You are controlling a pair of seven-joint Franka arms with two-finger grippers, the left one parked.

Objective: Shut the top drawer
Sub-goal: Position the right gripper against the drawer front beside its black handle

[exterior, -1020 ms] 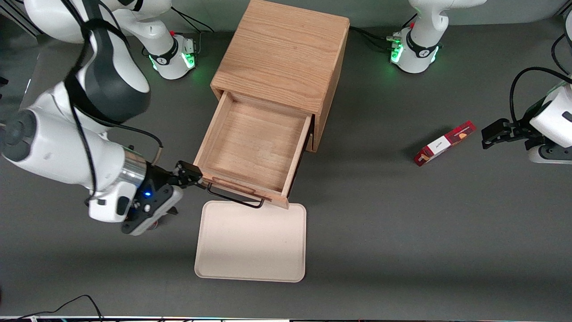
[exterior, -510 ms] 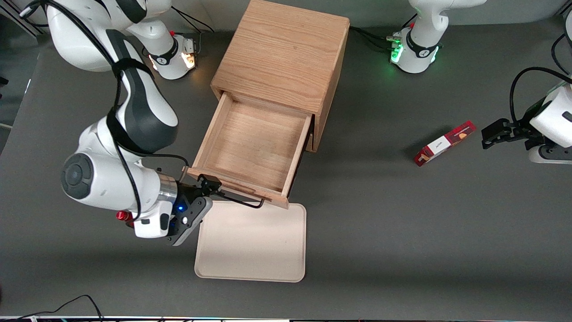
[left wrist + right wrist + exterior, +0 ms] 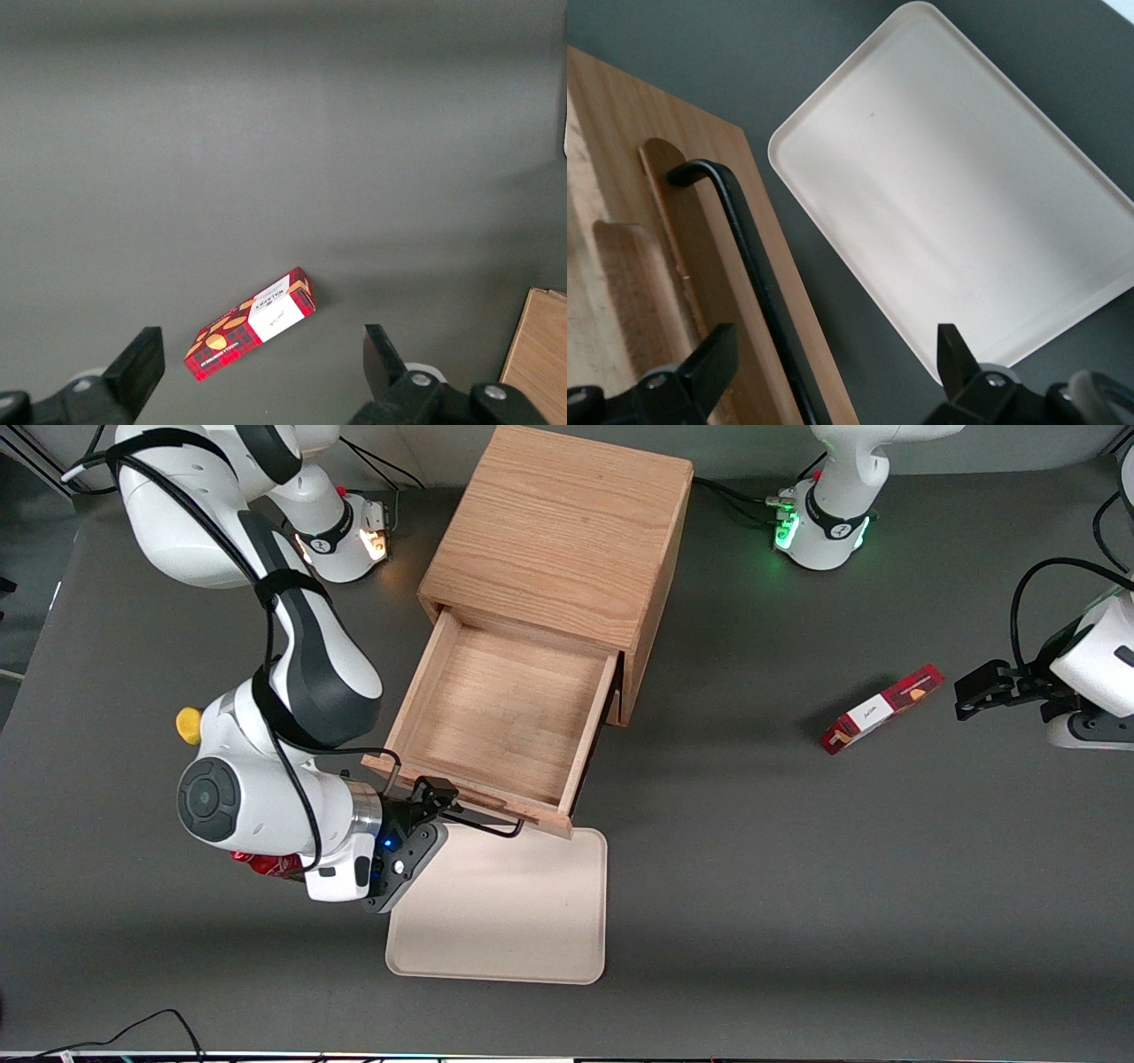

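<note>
The shallow light oak top drawer [image 3: 505, 717] is seen pulled well out of the oak cabinet [image 3: 558, 531], its front above the edge of a cream rectangular tray [image 3: 500, 921]. The black two-finger gripper [image 3: 436, 795] is held at the thin black wire handle [image 3: 757, 274], fingers spread apart, nothing grasped.

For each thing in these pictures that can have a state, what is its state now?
top drawer: pulled far out of the cabinet, nothing in it
cabinet: upright on the table
hand: open, at the drawer front by the black wire handle
tray: flat on the table, nothing on it
red box: lying on its side, toward the parked arm's end
</note>
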